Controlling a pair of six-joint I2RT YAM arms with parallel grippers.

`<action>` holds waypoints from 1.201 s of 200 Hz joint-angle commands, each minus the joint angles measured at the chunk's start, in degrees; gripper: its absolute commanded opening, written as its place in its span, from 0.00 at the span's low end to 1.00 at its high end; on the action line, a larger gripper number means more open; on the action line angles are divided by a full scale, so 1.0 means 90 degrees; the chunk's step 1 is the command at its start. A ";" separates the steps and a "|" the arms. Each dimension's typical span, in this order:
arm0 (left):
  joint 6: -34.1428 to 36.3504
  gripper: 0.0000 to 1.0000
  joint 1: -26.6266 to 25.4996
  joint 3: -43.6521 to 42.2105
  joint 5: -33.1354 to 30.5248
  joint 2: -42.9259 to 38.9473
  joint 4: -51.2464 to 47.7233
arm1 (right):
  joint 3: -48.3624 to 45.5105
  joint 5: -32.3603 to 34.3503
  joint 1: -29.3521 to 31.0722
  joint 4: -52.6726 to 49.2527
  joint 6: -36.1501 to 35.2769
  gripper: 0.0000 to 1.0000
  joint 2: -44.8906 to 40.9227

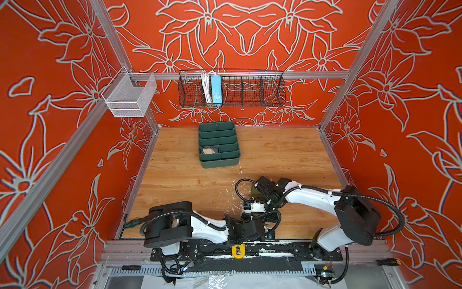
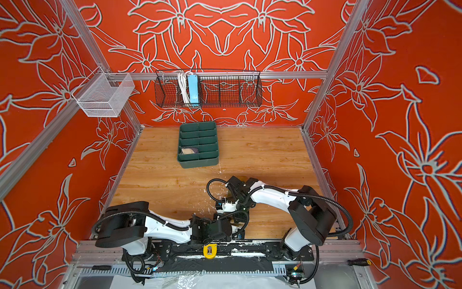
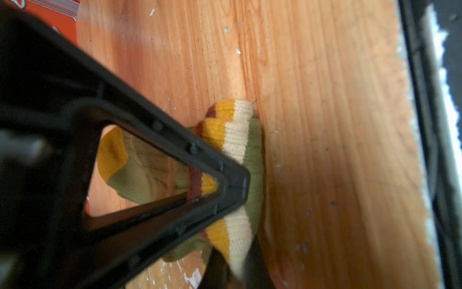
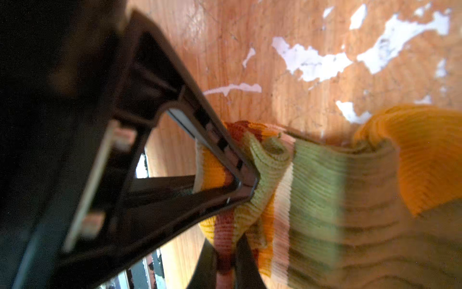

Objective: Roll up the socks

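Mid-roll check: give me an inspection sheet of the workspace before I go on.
Surface: wooden tabletop, white chipped patches near the front.
Job's things: olive sock bunched on the tabletop; purple sock not identified.
Clutter: green divider tray holding a cream bundle; screwdriver on the front frame.
Hands: left hand and right hand both shut on the olive sock's striped cuff.
Cables: black conduit loops over the tabletop by the right arm.
Surroundings: red floral walls; white mesh basket; black wire basket with blue power strip.

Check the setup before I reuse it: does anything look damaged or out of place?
Yes: the wood-grain tabletop is damaged, its surface flaked off in white patches near the olive sock.
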 commanded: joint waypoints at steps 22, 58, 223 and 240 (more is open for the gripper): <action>-0.0267 0.00 0.0184 0.0285 0.0694 0.0032 -0.0905 | -0.0135 0.0022 0.0085 0.0268 0.0060 0.00 -0.0463; -0.0588 0.00 0.0301 0.0494 0.1291 -0.0113 -0.1502 | -0.0501 0.0805 0.0079 0.0625 0.0307 0.67 -0.1465; -0.1612 0.00 0.2343 0.2858 0.6465 0.1380 -0.5184 | -0.0338 0.5678 -0.0787 0.1352 0.1647 0.98 -0.6410; -0.1678 0.00 0.2621 0.2939 0.6960 0.1621 -0.5134 | -0.0191 0.4646 -0.0786 0.0652 0.1260 0.98 -0.6558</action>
